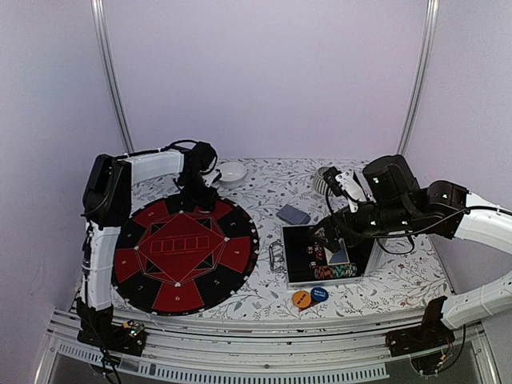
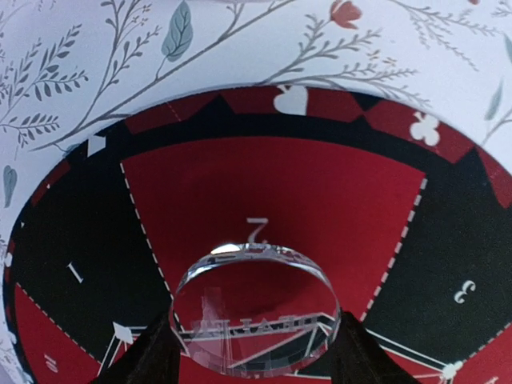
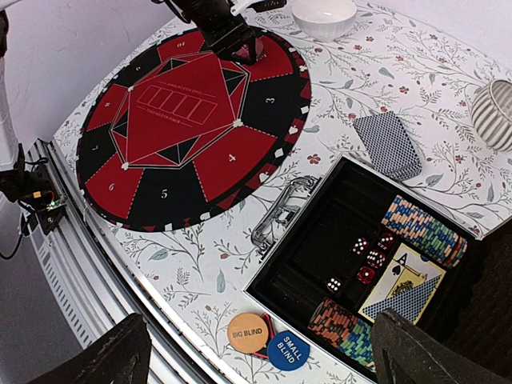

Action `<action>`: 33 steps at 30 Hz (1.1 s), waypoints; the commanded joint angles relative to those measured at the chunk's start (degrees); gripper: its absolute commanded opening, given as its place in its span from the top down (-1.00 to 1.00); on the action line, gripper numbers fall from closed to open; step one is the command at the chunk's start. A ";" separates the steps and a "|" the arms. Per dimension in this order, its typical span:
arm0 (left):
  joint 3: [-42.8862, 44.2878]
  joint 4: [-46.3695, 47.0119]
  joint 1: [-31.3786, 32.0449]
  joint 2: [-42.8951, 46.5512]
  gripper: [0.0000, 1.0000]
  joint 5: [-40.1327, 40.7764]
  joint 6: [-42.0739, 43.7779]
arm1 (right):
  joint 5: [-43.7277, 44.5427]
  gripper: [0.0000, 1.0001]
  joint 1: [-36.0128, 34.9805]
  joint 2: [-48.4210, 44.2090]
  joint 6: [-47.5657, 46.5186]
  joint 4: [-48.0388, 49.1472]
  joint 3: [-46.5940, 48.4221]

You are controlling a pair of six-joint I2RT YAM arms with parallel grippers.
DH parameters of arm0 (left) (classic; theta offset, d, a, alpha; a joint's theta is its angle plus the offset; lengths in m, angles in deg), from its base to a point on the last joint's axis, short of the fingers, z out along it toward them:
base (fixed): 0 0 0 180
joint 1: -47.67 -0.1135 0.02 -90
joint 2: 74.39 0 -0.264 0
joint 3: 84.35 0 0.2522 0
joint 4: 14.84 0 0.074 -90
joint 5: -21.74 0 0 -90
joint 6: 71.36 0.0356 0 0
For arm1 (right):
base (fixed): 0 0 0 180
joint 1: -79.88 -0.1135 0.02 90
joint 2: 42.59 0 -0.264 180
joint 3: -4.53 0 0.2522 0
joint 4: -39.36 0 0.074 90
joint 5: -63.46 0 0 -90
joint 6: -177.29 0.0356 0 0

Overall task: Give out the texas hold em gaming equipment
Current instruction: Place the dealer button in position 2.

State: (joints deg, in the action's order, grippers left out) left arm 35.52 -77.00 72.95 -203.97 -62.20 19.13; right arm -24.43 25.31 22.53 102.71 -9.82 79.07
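Floral tablecloth [image 3: 376,72] bears bowl [image 3: 324,16], cup [image 3: 496,116]; left pincer [image 2: 254,356] grips clear disc [image 2: 256,308].

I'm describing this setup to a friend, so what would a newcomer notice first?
The round red-and-black poker mat on the left, where the left gripper holds a clear round disc over segment two. Right of it, an open black case holds striped poker chips and red dice.

Illegible engraving on clear disc [image 2: 254,312]
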 commanded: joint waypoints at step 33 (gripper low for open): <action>-25.72 15.33 6.79 39.34 -0.93 1.34 -4.44 | -4.42 -0.69 -4.68 8.76 6.01 -1.62 3.19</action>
State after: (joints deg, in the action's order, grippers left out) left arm 18.82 -65.90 75.68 -172.97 -61.56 16.92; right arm -29.78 23.32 27.98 105.31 -9.55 80.16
